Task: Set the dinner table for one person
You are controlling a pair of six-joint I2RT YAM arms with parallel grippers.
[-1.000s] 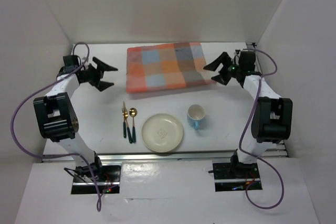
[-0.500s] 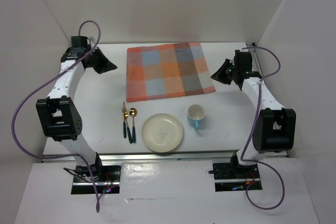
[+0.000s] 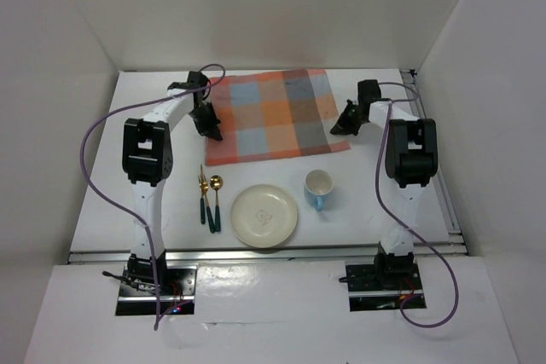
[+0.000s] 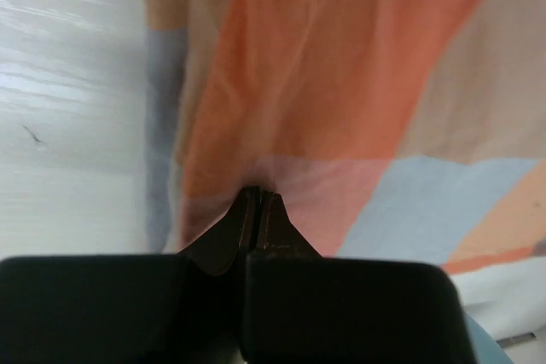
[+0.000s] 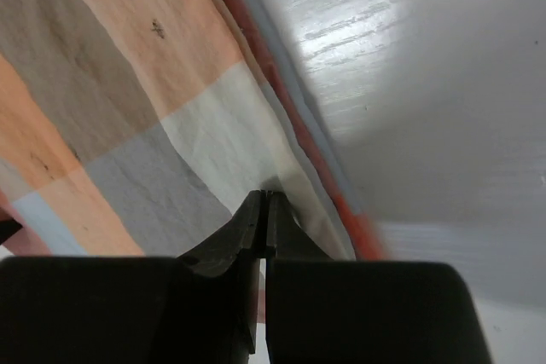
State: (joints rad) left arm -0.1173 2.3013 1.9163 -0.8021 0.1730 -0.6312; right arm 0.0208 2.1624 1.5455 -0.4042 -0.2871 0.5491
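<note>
On the white dinner table (image 3: 158,181) lies an orange-and-blue-grey checked cloth (image 3: 277,115), spread flat at the back middle. My left gripper (image 3: 212,130) sits at the cloth's left edge near its front corner. In the left wrist view that gripper (image 4: 258,192) is shut, with the cloth (image 4: 341,66) puckered into its tips. My right gripper (image 3: 339,128) is at the right edge near the front corner. The right wrist view shows it (image 5: 266,195) shut on a fold of cloth (image 5: 111,83) beside the hem.
In front of the cloth stand a cream plate (image 3: 265,216) and a blue cup (image 3: 318,187). A gold fork (image 3: 202,193) and a gold spoon (image 3: 216,198) with dark handles lie left of the plate. White walls enclose the table on three sides.
Both arms swung inward from the table's sides onto the cloth's left and right edges. Both grippers went from wide open to shut on the cloth. The cloth now lies flatter.
</note>
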